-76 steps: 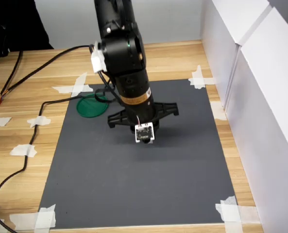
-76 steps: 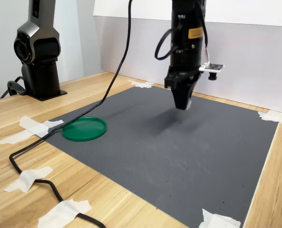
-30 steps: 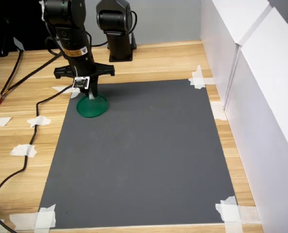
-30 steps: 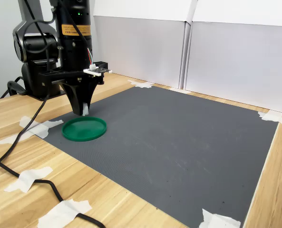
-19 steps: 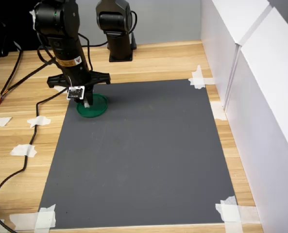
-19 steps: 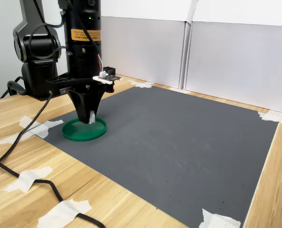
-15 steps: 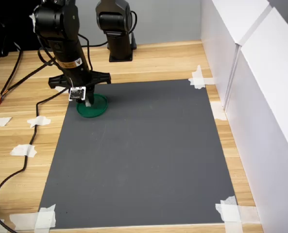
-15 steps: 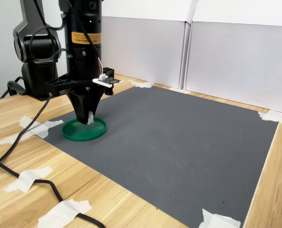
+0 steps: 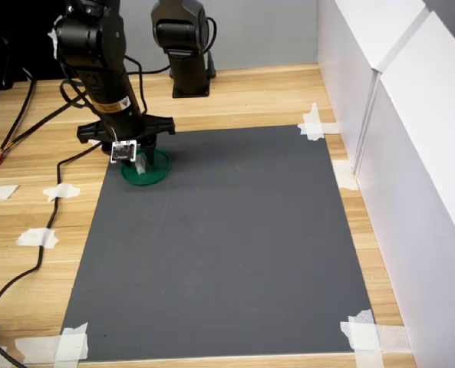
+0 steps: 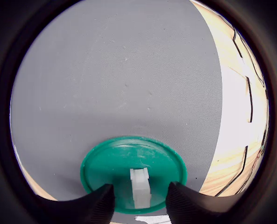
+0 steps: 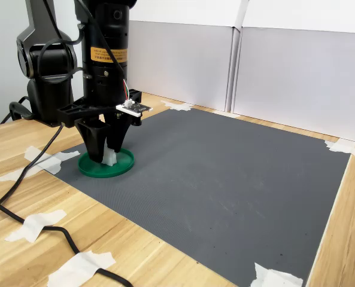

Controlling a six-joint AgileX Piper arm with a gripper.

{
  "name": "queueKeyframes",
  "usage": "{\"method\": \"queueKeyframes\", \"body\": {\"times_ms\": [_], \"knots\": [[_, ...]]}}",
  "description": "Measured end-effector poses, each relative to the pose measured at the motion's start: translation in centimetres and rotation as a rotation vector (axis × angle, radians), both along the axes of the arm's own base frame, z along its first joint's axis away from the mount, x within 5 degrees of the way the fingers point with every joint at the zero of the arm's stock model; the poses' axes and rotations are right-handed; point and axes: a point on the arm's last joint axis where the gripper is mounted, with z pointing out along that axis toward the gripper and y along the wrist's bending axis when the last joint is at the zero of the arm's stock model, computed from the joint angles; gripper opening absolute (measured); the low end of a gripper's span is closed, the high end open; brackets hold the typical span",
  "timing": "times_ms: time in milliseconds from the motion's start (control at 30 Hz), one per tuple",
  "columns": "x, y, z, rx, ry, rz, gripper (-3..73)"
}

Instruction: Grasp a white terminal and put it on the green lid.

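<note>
The green lid [image 9: 156,172] lies at a corner of the grey mat, at the left in both exterior views. My gripper [image 9: 139,164] points straight down onto the green lid [image 11: 122,165]. In the wrist view the two dark fingers [image 10: 99,205] stand apart on either side of the white terminal [image 10: 140,187], with a gap on each side. The white terminal [image 11: 109,157] rests on the green lid [image 10: 122,158] between the open fingers of the gripper [image 11: 107,154]. From the gripper [image 10: 140,201], no contact with the block shows.
The grey mat [image 9: 227,245] is taped to a wooden table. White walls [image 9: 400,115] close off the first exterior view's right. The arm's black base [image 9: 187,57] stands behind the mat. A black cable [image 9: 47,222] and tape pieces [image 9: 37,238] lie left of the mat.
The gripper carried the terminal from mid-mat to the green lid, came down onto it, and its fingers spread apart, leaving the terminal resting on the lid.
</note>
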Motion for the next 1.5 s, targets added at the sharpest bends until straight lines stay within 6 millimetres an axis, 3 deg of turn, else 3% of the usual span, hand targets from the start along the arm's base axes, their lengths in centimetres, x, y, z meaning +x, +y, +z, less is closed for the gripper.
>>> {"method": "queueKeyframes", "body": {"times_ms": [167, 367, 533, 700, 800, 1067, 1200, 1500], "knots": [[-0.5, 0.0, 1.4, -0.016, -0.032, 0.003, 53.8], [-2.3, 0.4, 6.1, -0.047, -0.205, -0.002, 49.8], [-5.0, 1.0, 9.5, -0.066, -0.342, -0.013, 30.6], [-8.9, 2.2, 10.5, -0.021, -0.514, -0.102, 7.1], [-11.3, 2.8, 10.6, 0.001, -0.707, -0.167, 0.3], [-16.4, 4.1, 9.7, 0.048, -1.211, -0.220, -1.6], [-18.2, 4.5, 7.8, 0.053, -1.314, -0.217, -1.6], [-20.3, 5.0, 3.6, 0.062, -1.359, -0.214, -1.6]]}}
